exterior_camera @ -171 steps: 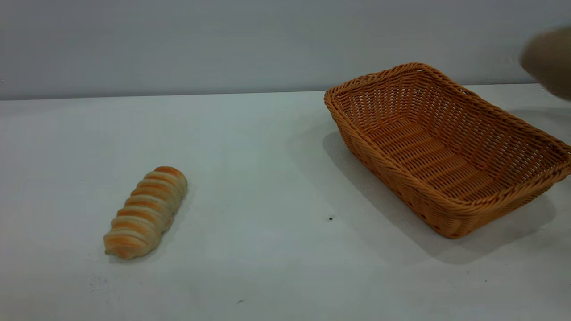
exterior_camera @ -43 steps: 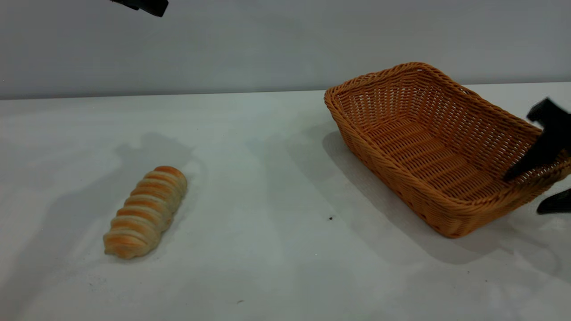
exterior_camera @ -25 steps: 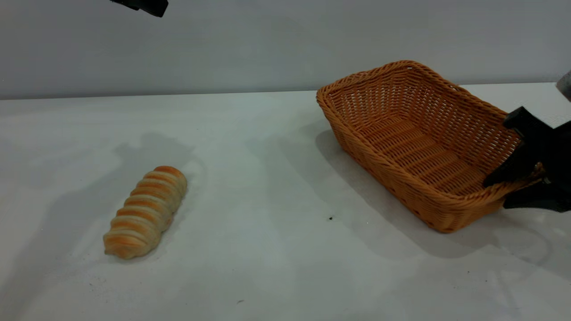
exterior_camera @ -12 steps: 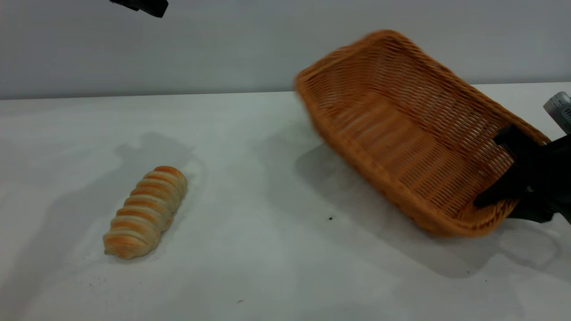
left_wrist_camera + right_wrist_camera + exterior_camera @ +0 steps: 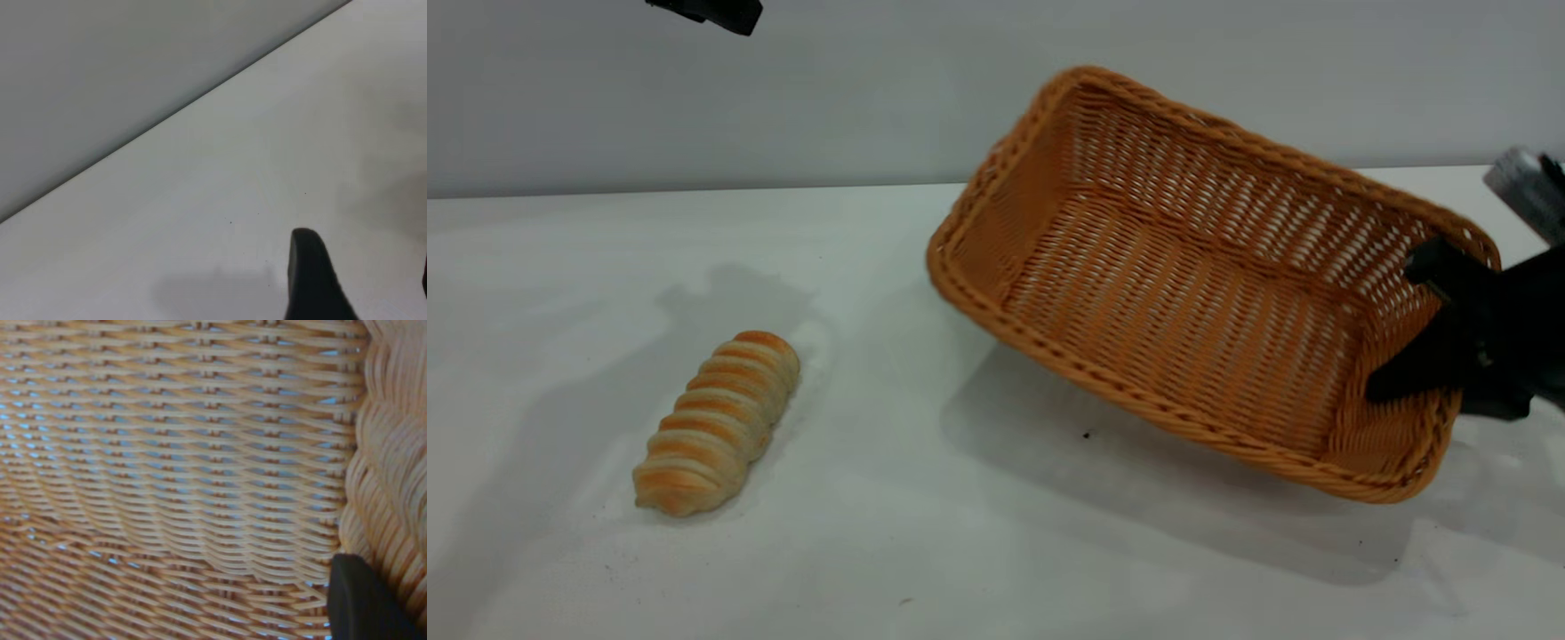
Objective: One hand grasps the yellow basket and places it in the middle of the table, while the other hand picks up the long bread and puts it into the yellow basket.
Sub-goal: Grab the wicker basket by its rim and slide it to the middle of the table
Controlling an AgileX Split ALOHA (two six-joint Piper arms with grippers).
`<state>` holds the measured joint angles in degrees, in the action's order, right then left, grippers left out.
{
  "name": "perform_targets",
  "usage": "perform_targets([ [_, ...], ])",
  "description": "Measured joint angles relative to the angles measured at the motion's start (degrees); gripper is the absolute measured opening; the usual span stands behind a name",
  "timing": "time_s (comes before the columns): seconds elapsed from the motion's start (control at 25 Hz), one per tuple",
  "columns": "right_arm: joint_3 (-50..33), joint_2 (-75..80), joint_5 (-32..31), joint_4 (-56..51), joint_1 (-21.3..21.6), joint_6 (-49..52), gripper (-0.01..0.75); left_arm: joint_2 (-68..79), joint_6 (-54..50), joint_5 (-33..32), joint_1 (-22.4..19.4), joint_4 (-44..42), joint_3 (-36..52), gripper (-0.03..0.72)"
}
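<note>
Gripping the tilted, empty yellow basket (image 5: 1183,293): right hand (image 5: 1432,378).

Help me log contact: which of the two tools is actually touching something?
The right tool, clamped on the tilted, lifted orange woven wicker basket's end wall. The left tool hangs high, clear of the ridged golden bread loaf.
</note>
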<state>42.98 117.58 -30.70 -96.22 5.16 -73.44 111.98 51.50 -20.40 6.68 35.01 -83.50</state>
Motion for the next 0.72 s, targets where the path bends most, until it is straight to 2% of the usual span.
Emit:
perform_targets([
  [0.4, 0.0, -5.24, -1.28, 18.22, -1.13, 6.15, 0.094, 0.0, 0.0, -0.75, 0.0, -0.05, 0.0, 0.439],
  [0.56, 0.76, -5.24, -0.69, 19.87, -6.78, 7.74, 0.094, 0.0, 0.0, -0.89, 0.0, -0.05, 0.0, 0.439],
  [0.72, 5.22, -3.48, -0.79, 21.47, -13.51, 12.0, 0.094, 0.0, 0.0, -1.55, 0.0, -0.05, 0.0, 0.439],
])
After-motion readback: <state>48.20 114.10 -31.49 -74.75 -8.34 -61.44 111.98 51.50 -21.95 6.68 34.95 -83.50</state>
